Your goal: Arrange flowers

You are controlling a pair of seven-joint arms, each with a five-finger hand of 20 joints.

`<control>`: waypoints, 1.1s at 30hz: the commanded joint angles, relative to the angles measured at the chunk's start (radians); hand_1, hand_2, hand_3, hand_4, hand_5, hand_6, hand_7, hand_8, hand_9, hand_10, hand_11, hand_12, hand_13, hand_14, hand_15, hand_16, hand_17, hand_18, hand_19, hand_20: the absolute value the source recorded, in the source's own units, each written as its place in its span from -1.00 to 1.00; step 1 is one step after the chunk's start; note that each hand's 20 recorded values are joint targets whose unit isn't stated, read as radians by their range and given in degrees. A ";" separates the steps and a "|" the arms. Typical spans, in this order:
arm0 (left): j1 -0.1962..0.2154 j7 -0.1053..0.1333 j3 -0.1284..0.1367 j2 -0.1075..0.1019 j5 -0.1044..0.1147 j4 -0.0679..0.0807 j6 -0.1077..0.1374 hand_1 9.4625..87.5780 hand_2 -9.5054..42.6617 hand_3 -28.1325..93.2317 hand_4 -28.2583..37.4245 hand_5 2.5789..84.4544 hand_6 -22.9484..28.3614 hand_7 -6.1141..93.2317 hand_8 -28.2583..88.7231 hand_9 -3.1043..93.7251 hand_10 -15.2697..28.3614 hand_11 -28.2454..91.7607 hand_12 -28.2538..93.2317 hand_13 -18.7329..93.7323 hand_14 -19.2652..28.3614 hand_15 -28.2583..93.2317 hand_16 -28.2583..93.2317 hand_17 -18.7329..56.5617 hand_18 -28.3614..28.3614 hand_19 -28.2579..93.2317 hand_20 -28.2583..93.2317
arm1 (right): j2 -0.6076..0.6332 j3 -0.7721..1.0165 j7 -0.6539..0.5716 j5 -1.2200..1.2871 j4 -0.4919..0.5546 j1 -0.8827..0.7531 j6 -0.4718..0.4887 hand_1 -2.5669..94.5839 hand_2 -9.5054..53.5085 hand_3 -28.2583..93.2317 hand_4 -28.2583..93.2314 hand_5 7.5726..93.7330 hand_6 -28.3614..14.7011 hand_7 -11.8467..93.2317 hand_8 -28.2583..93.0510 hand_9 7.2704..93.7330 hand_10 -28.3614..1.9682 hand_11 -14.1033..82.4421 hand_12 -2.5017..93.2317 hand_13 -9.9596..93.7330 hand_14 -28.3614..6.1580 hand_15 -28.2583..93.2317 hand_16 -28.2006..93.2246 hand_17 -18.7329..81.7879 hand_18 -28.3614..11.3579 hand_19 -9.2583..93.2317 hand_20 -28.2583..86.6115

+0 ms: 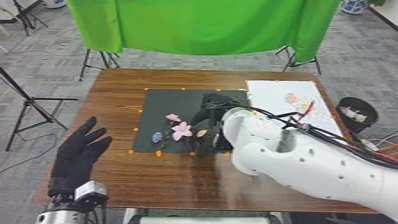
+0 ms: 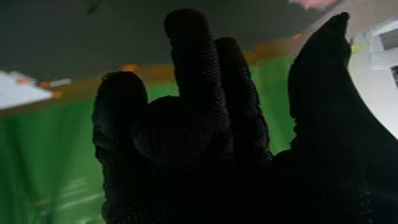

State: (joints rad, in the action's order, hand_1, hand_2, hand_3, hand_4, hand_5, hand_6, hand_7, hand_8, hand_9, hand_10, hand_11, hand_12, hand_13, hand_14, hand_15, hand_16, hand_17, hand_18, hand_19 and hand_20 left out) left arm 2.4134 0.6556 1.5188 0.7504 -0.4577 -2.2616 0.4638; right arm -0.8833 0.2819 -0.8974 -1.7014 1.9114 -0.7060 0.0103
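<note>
Black mat [image 1: 164, 105]: two pink flowers [image 1: 181, 131], one blue flower [image 1: 157, 137].

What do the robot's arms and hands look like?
The right arm is smooth, white and rounded, with small dark dots and black and red cables running along it. Its right hand wears a black fabric glove with a fine, bumpy texture. The left hand has a black glove too, with a white boxy part and a silvery-grey round piece at its wrist.
</note>
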 commanded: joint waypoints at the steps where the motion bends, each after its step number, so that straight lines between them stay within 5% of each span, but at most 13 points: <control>1: -0.003 -0.004 -0.009 -0.002 0.002 -0.010 0.010 -0.48 -0.37 0.55 -0.82 -0.17 0.24 -0.64 -0.67 -0.28 0.53 0.01 -0.34 -0.28 0.84 0.51 -0.75 -0.77 0.68 0.19 -0.28 | 0.207 0.105 -0.001 0.041 -0.054 0.052 0.045 -0.28 -0.70 0.71 -0.89 0.13 0.11 -0.46 -0.70 0.49 -0.26 -0.30 -0.64 0.72 0.28 0.78 -0.26 0.23 -0.54 1.00 -0.33; 10: -0.023 -0.004 -0.039 -0.018 0.000 -0.006 0.005 -0.48 -0.37 0.54 -0.83 -0.17 0.24 -0.63 -0.67 -0.28 0.53 0.01 -0.34 -0.28 0.84 0.51 -0.75 -0.77 0.68 0.19 -0.28 | 0.344 0.120 -0.040 0.114 -0.201 0.113 0.090 -0.28 -0.75 0.75 -0.91 -0.06 0.11 -0.44 -0.71 0.08 -0.38 -0.41 -0.66 0.58 0.21 0.82 -0.30 0.12 -0.49 0.98 -0.46; 15: -0.036 -0.012 -0.045 -0.009 -0.009 0.001 -0.003 -0.48 -0.36 0.54 -0.82 -0.17 0.24 -0.63 -0.67 -0.28 0.53 0.01 -0.34 -0.27 0.83 0.51 -0.75 -0.77 0.68 0.19 -0.28 | 0.345 0.153 -0.056 0.156 -0.264 0.106 0.129 -0.31 -0.80 0.73 -0.93 -0.14 0.10 -0.44 -0.71 -0.03 -0.43 -0.44 -0.66 0.53 0.19 0.84 -0.32 0.10 -0.48 0.98 -0.49; 19: -0.036 0.029 -0.053 -0.029 0.027 0.003 0.009 -0.48 -0.37 0.54 -0.82 -0.17 0.24 -0.63 -0.67 -0.28 0.52 0.01 -0.34 -0.27 0.84 0.51 -0.75 -0.77 0.68 0.19 -0.28 | 0.297 0.146 -0.072 0.166 -0.322 0.094 0.150 -0.31 -0.81 0.73 -0.94 -0.17 0.10 -0.44 -0.71 -0.05 -0.44 -0.45 -0.66 0.53 0.19 0.84 -0.33 0.09 -0.48 0.98 -0.50; 20: -0.033 0.020 -0.047 -0.020 0.018 0.002 0.007 -0.48 -0.37 0.54 -0.82 -0.17 0.24 -0.63 -0.67 -0.28 0.53 0.01 -0.34 -0.27 0.84 0.51 -0.75 -0.77 0.68 0.19 -0.28 | 0.287 0.164 -0.075 0.170 -0.328 0.072 0.142 -0.31 -0.81 0.73 -0.94 -0.17 0.10 -0.44 -0.71 -0.05 -0.44 -0.45 -0.66 0.53 0.19 0.85 -0.33 0.09 -0.48 0.98 -0.50; 25: -0.035 0.044 -0.050 -0.040 0.035 0.002 0.012 -0.48 -0.37 0.54 -0.82 -0.17 0.24 -0.64 -0.67 -0.28 0.53 0.01 -0.34 -0.28 0.83 0.51 -0.75 -0.77 0.68 0.19 -0.28 | 0.254 0.158 -0.072 0.177 -0.363 0.054 0.164 -0.32 -0.81 0.73 -0.94 -0.18 0.11 -0.44 -0.71 -0.05 -0.43 -0.45 -0.66 0.53 0.19 0.85 -0.34 0.09 -0.49 0.98 -0.51; 28: -0.038 0.024 -0.045 -0.027 0.019 0.005 0.002 -0.48 -0.37 0.54 -0.82 -0.17 0.24 -0.64 -0.67 -0.28 0.52 0.01 -0.34 -0.28 0.83 0.51 -0.75 -0.77 0.68 0.19 -0.28 | 0.255 0.161 -0.069 0.170 -0.372 0.033 0.154 -0.32 -0.81 0.73 -0.94 -0.18 0.11 -0.44 -0.71 -0.05 -0.43 -0.45 -0.66 0.53 0.19 0.86 -0.34 0.09 -0.49 0.99 -0.51; 33: -0.035 0.023 -0.044 -0.023 0.019 0.005 0.001 -0.48 -0.37 0.55 -0.82 -0.17 0.24 -0.63 -0.67 -0.28 0.52 0.01 -0.34 -0.28 0.84 0.51 -0.75 -0.77 0.68 0.19 -0.28 | 0.240 0.195 -0.075 0.175 -0.379 -0.011 0.168 -0.31 -0.81 0.73 -0.94 -0.18 0.12 -0.44 -0.71 -0.04 -0.40 -0.45 -0.66 0.54 0.20 0.87 -0.35 0.09 -0.50 0.99 -0.51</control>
State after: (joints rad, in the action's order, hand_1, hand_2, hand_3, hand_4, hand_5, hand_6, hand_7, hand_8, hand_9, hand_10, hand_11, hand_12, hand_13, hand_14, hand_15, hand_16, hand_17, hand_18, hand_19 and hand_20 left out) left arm 2.3730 0.6858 1.4709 0.7178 -0.4359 -2.2594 0.4686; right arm -0.6252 0.4596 -0.9656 -1.5271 1.5387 -0.6683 0.1619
